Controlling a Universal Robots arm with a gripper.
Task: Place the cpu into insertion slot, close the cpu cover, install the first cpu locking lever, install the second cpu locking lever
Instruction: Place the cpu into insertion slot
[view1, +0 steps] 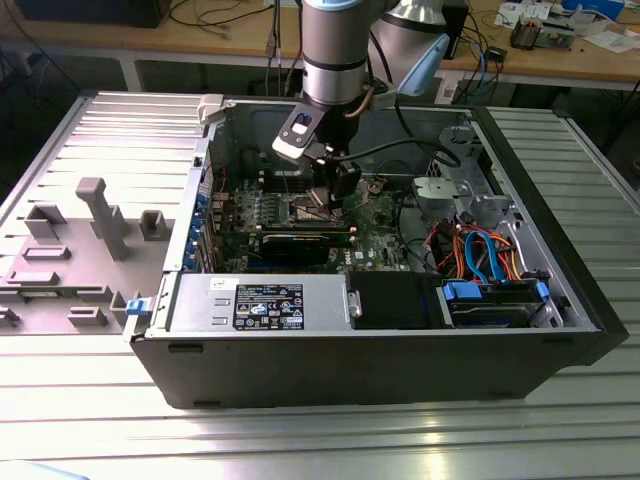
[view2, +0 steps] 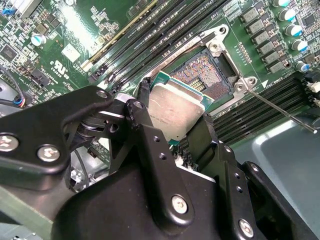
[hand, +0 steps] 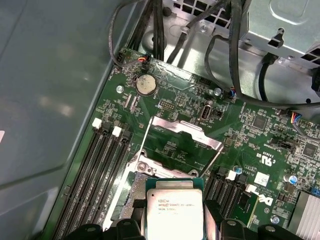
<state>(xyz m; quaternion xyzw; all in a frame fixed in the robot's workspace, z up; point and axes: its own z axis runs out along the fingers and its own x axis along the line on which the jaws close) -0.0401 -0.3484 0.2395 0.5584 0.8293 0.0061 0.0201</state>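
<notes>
Silver-grey metal is seen on the flat top of the chip (view2: 175, 112), which is clamped by two opposite edges in the black gripper (view2: 174, 122), about half open on it. The chip is held over the near side of the open socket (view2: 210, 75) in the green board (view2: 65, 30); whether it touches cannot be told. The cover frame (hand: 186, 131) is folded back off the socket. The chip is judged light, stiff and thin, smooth enough to slip, and fragile underneath, as are the socket's fine contacts. A hold on the side edges is judged best, leaving the underside untouched.
</notes>
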